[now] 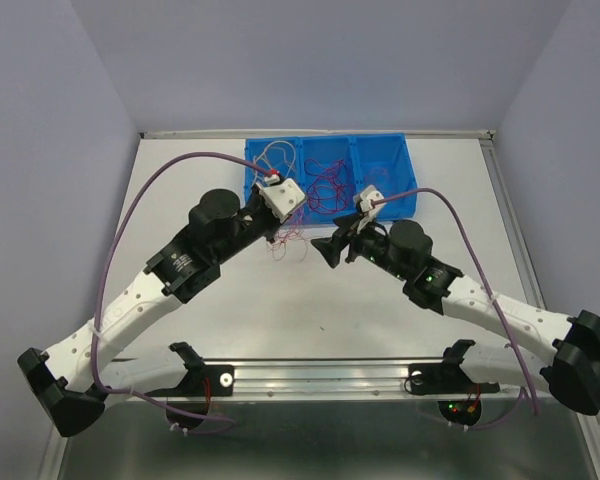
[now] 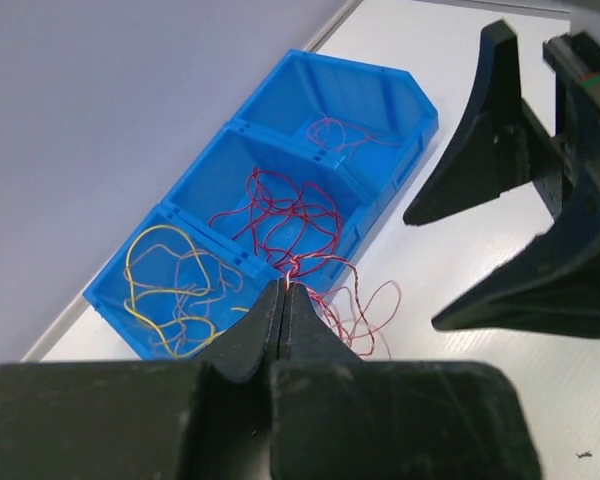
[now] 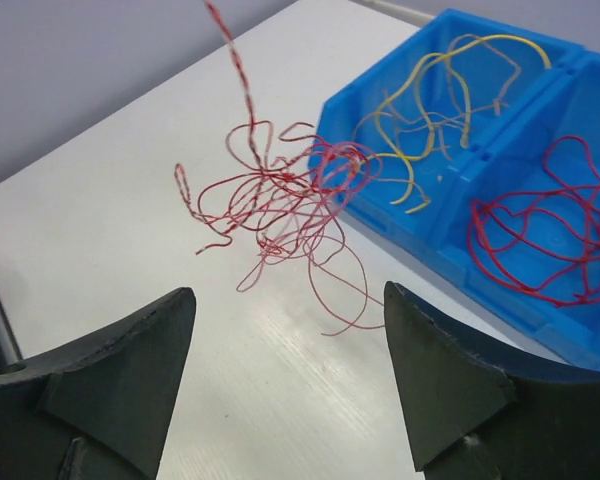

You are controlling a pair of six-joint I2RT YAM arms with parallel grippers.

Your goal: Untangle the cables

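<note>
Many thin curly red cables (image 3: 280, 200) clamped by left hand (image 2: 283, 288); right hand (image 3: 288, 295) apart.

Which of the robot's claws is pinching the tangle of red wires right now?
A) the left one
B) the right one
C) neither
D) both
A: the left gripper is shut on a strand of the red cables, while the right gripper stands open, short of them.

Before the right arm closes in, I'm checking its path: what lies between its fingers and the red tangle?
Only bare white table, per the right wrist view; one strand of the red tangle trails toward the right gripper.
</note>
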